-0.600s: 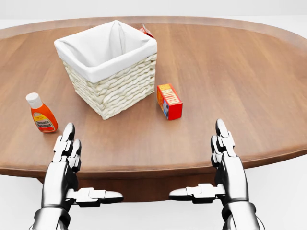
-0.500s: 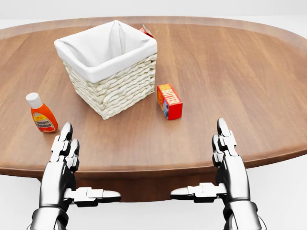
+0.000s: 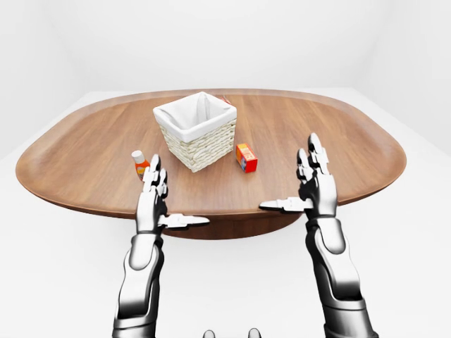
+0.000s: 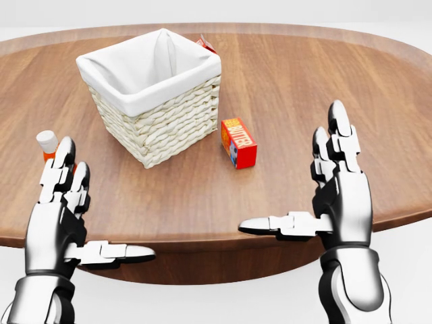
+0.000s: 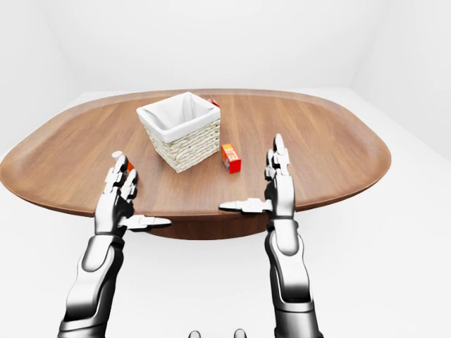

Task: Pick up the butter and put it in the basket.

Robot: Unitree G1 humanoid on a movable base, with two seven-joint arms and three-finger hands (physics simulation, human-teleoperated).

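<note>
The butter (image 4: 238,142), a small red and orange box, lies on the wooden table (image 4: 304,88) just right of the white-lined wicker basket (image 4: 154,93). My right hand (image 4: 317,196) is open, fingers straight up and thumb pointing left, at the table's near edge below and right of the butter. Over the near edge at the left, my left hand (image 4: 81,216) is open too, with nothing in it. Both hands are apart from the butter.
An orange bottle with a white cap (image 4: 46,143) stands at the left, mostly hidden behind my left fingers. A red item (image 4: 206,44) peeks out behind the basket's far corner. The oval table's near edge (image 3: 232,215) runs under both hands.
Both hands have risen. The right hand moved up and slightly right; the left hand shifted left and now covers most of the orange bottle. Butter and basket have not moved.
</note>
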